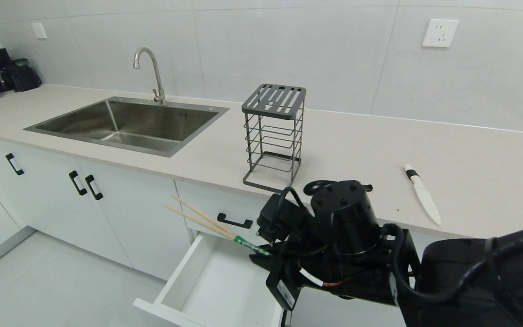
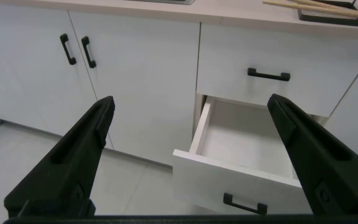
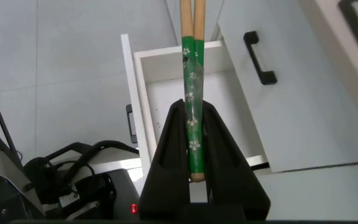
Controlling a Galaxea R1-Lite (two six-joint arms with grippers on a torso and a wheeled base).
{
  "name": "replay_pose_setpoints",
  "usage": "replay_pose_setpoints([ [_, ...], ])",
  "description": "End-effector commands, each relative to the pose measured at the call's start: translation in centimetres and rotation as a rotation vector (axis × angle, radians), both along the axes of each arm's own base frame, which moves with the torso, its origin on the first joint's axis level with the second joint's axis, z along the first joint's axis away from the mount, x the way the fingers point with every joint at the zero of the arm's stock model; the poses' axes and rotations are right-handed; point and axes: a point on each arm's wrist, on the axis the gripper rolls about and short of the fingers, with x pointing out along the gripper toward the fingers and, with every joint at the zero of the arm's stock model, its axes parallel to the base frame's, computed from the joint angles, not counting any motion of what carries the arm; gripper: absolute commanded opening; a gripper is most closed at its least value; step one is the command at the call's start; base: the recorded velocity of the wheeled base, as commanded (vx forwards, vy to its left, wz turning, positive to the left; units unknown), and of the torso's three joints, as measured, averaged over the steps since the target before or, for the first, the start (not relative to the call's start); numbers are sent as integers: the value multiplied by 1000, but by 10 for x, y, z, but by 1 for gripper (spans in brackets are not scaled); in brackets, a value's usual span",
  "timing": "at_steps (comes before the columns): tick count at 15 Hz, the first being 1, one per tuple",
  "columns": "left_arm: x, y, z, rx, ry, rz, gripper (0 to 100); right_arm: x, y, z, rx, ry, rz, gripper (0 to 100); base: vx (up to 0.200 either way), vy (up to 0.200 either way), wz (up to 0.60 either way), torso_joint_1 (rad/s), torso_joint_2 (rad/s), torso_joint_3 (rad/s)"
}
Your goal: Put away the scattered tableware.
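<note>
Right fingers (image 3: 166,155): closed on a pair of chopsticks (image 3: 192,74), which I clamp by their green patterned ends. In the head view the bare wooden tips project from these fingers toward ten o'clock, in the air above the open white drawer (image 1: 216,277). Left fingers (image 2: 73,155): spread apart and empty, facing the drawer. On the tabletop (image 1: 357,141), a white knife (image 1: 422,193) lies at two o'clock of my right fingers, well apart from them; a wire rack (image 1: 274,136) stands at twelve o'clock
</note>
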Motion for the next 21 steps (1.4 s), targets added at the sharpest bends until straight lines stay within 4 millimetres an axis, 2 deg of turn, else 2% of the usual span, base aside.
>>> replay_pose_setpoints([
  [1, 0, 0, 0, 0, 1, 0, 100, -6, 15, -19, -38, 27, 40, 0, 0, 0, 0, 0, 0, 0],
  [7, 0, 0, 0, 0, 1, 0, 100, 6, 38, -45, -73, 46, 50, 0, 0, 0, 0, -69, 140, 76],
  [9, 0, 0, 0, 0, 1, 0, 100, 7, 39, -53, -91, 58, 50, 0, 0, 0, 0, -217, 456, 232],
  [13, 0, 0, 0, 0, 1, 0, 100, 13, 40, -54, -88, 57, 34, 0, 0, 0, 0, -194, 415, 214],
  [21, 0, 0, 0, 0, 1, 0, 100, 32, 33, -72, -121, 78, -20, 0, 0, 0, 0, -43, 84, 46],
])
